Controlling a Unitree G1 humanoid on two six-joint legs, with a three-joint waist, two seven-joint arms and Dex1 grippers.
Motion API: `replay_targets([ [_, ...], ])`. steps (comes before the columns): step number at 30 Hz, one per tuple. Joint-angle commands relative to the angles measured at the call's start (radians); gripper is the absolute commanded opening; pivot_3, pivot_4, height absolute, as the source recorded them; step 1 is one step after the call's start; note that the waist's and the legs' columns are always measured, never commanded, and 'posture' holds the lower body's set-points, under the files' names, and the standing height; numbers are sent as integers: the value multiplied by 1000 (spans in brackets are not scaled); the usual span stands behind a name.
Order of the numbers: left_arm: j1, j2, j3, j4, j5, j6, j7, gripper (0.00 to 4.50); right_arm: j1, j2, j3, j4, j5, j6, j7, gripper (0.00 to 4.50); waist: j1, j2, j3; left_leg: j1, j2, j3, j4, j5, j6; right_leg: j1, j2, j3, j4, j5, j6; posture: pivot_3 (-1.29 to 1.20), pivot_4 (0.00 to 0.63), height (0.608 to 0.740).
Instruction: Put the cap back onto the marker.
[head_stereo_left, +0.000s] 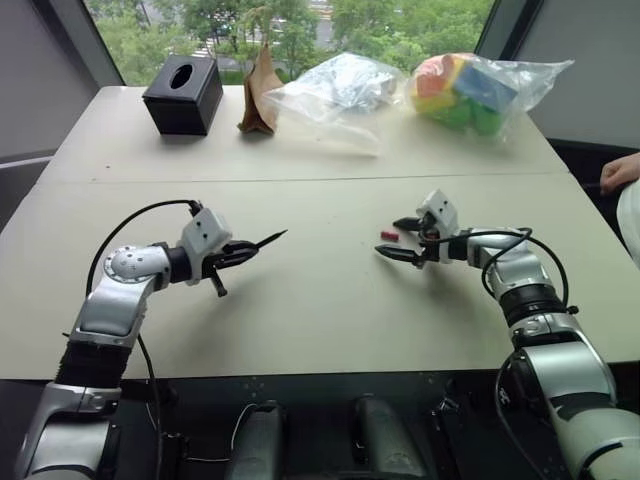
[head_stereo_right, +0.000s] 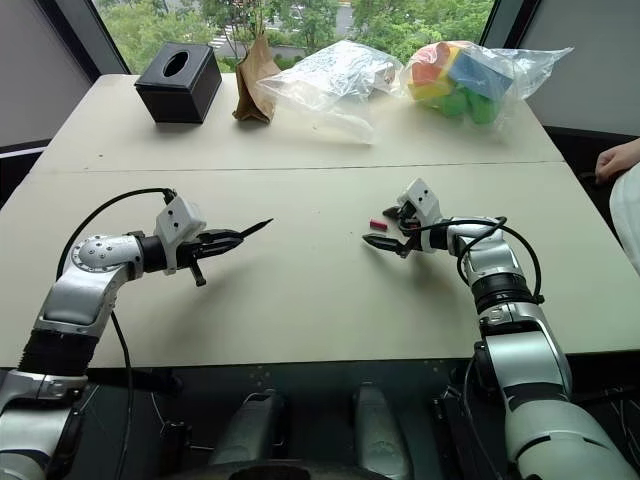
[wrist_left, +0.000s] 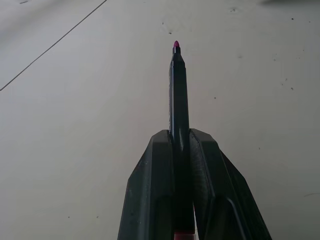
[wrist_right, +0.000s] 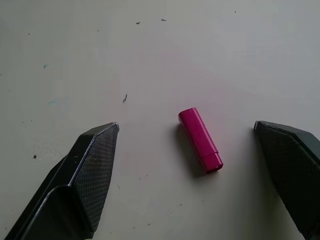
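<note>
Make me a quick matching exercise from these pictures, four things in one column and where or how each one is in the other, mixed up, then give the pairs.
1. marker
2. cap
3. tissue box
4. right hand

A. lying on the table between open fingers
B. far left of the table
C. clamped in the shut left hand
D. open, down at the table

Pairs: 1-C, 2-A, 3-B, 4-D
</note>
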Motion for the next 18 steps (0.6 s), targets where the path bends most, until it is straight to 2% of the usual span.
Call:
replay_targets([
  [1,1,19,28,-48,-20,3,10,32,-19,23,3,27,-14,-20,10,4500,-1,0,0,0,0,0,0,0,0,0,0,0,1,0,0,0,150,740],
  [7,-3,25,16,-49,-17,1,19,32,-8,26,7,51,-38,-60,16,4500,0,0,0,2,0,1,1,0,0,0,0,1,4,0,0,0,150,740],
  [8,-4,25,14,-50,-17,1,20,6,-5,26,9,50,-42,-66,16,4241,0,0,0,2,0,1,1,0,0,0,0,1,4,0,0,0,150,740],
  [10,-2,25,12,-53,-19,3,22,0,0,28,9,48,-48,-71,18,3649,0,0,0,2,0,1,1,0,0,0,0,1,4,0,0,0,150,740],
  [17,-3,29,7,-52,-21,0,13,0,23,32,13,33,-59,-80,23,67,0,0,0,2,0,1,1,0,0,0,0,1,4,0,0,0,150,740],
  [18,-5,29,5,-51,-22,-2,10,0,27,32,13,27,-58,-79,23,67,0,0,0,2,0,1,1,0,0,0,0,1,4,0,0,0,150,740],
])
